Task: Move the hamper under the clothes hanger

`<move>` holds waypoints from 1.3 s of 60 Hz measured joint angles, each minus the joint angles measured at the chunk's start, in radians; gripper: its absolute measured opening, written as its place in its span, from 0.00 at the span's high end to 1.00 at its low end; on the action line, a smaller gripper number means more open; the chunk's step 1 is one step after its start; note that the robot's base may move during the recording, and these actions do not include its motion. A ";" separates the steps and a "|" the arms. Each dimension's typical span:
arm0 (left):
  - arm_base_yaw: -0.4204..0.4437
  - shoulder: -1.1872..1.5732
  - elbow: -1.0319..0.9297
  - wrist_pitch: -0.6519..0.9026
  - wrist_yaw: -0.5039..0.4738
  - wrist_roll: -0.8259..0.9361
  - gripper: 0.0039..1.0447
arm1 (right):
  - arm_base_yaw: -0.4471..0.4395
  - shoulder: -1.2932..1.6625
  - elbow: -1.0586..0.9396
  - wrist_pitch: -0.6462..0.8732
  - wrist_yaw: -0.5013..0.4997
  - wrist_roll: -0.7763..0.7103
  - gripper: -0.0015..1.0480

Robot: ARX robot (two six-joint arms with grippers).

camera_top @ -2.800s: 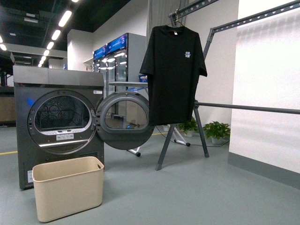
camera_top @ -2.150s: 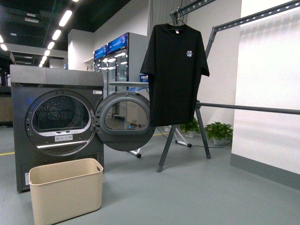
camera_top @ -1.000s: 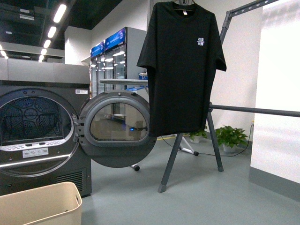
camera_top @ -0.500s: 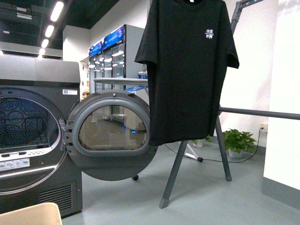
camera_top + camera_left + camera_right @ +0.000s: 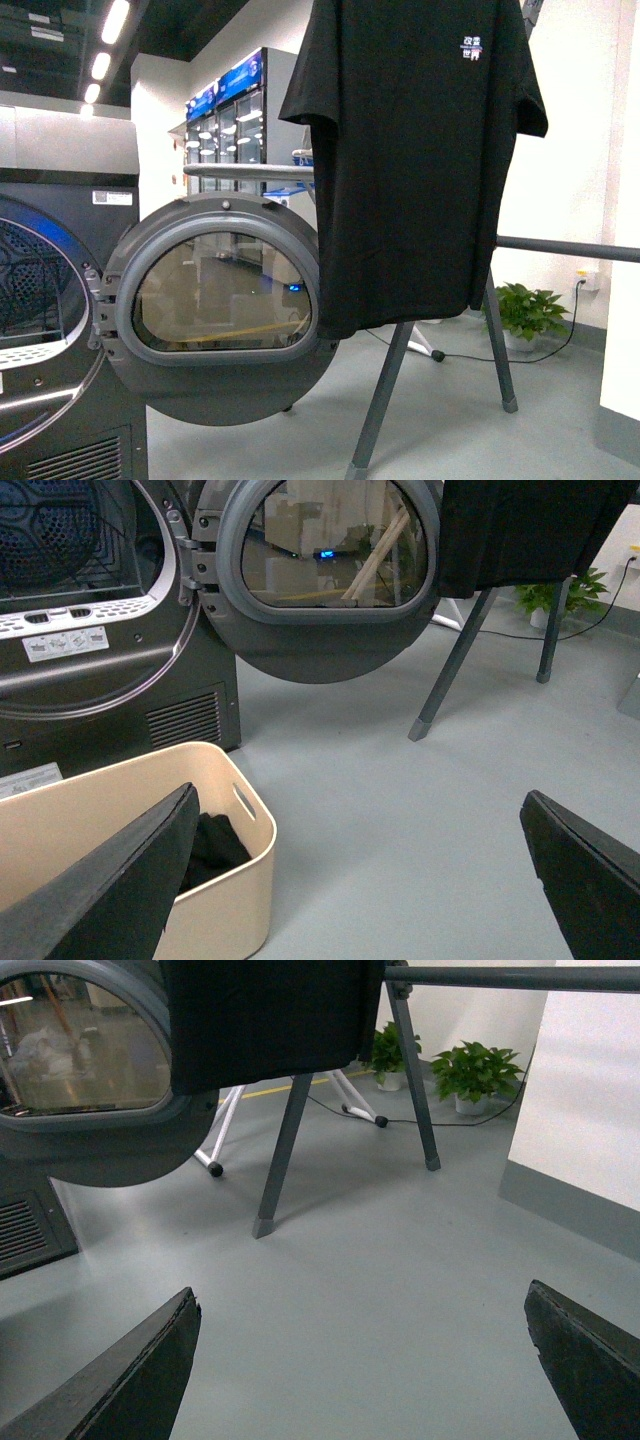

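The beige hamper [image 5: 215, 895] shows only in the left wrist view, on the floor in front of the dryer, with dark clothes inside. My left gripper [image 5: 360, 880] is open and empty; one finger overlaps the hamper's rim, the other is over bare floor. The clothes hanger [image 5: 560, 248] is a dark grey rack with slanted legs [image 5: 378, 410] and a horizontal rail; it also shows in the left wrist view [image 5: 450, 670] and the right wrist view [image 5: 285, 1150]. My right gripper [image 5: 360, 1360] is open and empty over the grey floor near the rack's leg.
A black T-shirt [image 5: 415, 160] hangs from the rack. The dark grey dryer [image 5: 60, 300] stands at left with its round door [image 5: 225, 305] swung open. A white wall [image 5: 590, 1090], potted plants [image 5: 525, 310] and a floor cable lie beyond the rack.
The front view has moved forward and to the right: the dryer, door and T-shirt have grown larger, and the hamper has slid out of the bottom left of that view.
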 joint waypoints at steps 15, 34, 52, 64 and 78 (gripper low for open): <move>0.000 0.001 0.000 0.000 0.000 0.000 0.06 | 0.000 0.000 0.000 -0.001 0.000 0.000 0.08; 0.000 0.002 0.000 -0.001 0.003 0.000 0.06 | 0.000 0.002 0.000 0.000 0.000 0.000 0.08; 0.000 0.002 0.000 -0.001 0.001 0.000 0.06 | 0.000 0.000 0.000 0.000 0.003 0.000 0.08; 0.000 0.000 0.000 -0.001 0.000 0.000 0.06 | 0.000 0.000 0.000 0.000 0.000 0.000 0.08; 0.000 0.000 0.000 -0.001 0.000 0.000 0.06 | 0.000 0.000 0.000 0.000 0.000 0.000 0.08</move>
